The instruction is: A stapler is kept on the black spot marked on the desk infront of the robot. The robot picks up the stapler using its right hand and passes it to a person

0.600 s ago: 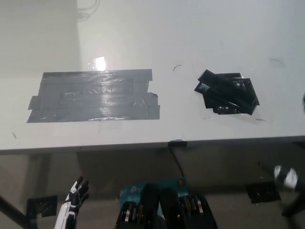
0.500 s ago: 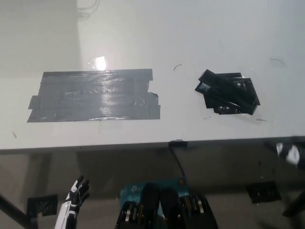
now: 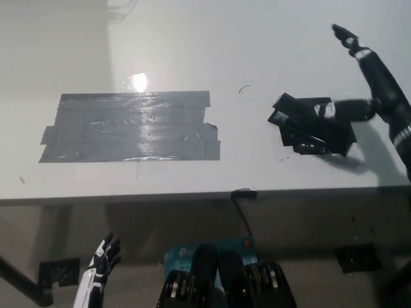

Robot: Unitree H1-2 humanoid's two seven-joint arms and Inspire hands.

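A black stapler (image 3: 300, 119) lies slantwise on the black taped spot (image 3: 324, 144) at the right of the white desk (image 3: 257, 58); black on black, its outline is hard to trace. My black right hand (image 3: 376, 90) hovers over the bare desk beyond the spot, open, with its fingers stretched toward the far edge. I cannot tell if it touches the stapler. My white left hand (image 3: 103, 260) hangs low at the lower left, below the desk's front edge, fingers apart.
A large grey tape patch (image 3: 131, 126) covers the desk's left half. A small black clip and cable (image 3: 241, 194) hang at the front edge. Black tape squares (image 3: 355, 258) mark the floor under the desk.
My right hand has risen from below the desk's front edge at the far right and now hovers beyond the black spot. The view has shifted slightly. The left hand has stayed put.
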